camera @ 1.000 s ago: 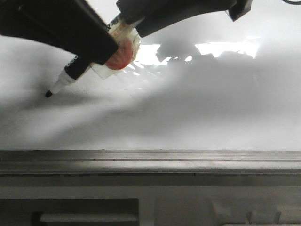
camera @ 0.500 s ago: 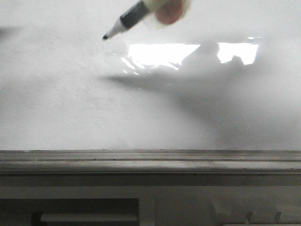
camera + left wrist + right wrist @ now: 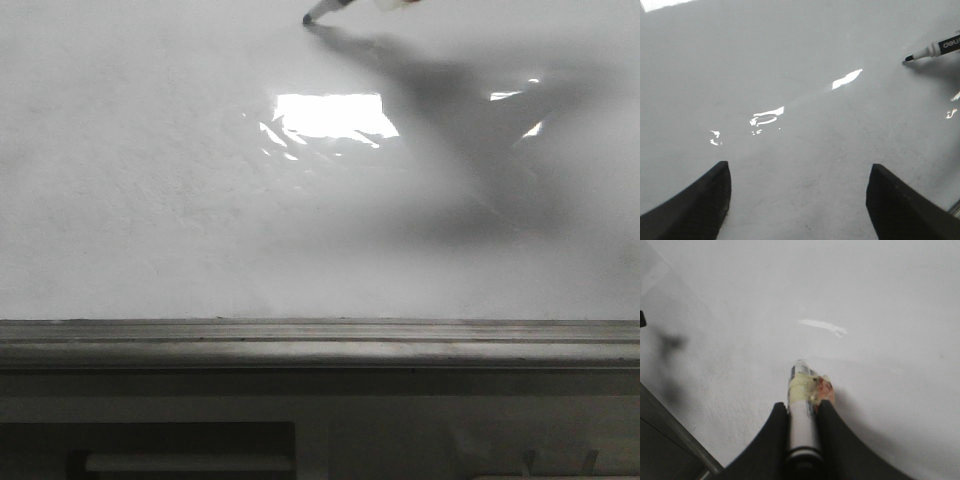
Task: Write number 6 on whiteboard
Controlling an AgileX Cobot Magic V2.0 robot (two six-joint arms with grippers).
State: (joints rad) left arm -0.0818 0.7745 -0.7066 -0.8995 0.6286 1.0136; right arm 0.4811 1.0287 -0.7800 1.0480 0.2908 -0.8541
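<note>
The right claw [image 3: 802,412] is clamped on a marker [image 3: 801,425], its two dark fingers [image 3: 771,440] pressing the barrel from either side, with yellowish tape and a reddish lump wrapped round the barrel just ahead of them. In the front view only the marker tip shows, at 12 o'clock on the whiteboard [image 3: 180,220], touching or just above the surface; I cannot tell which. The left claw [image 3: 797,197] is spread wide and holds nothing. No stroke of the 6 is visible. The grey ledge [image 3: 320,345] runs along the board's 6 o'clock edge.
</note>
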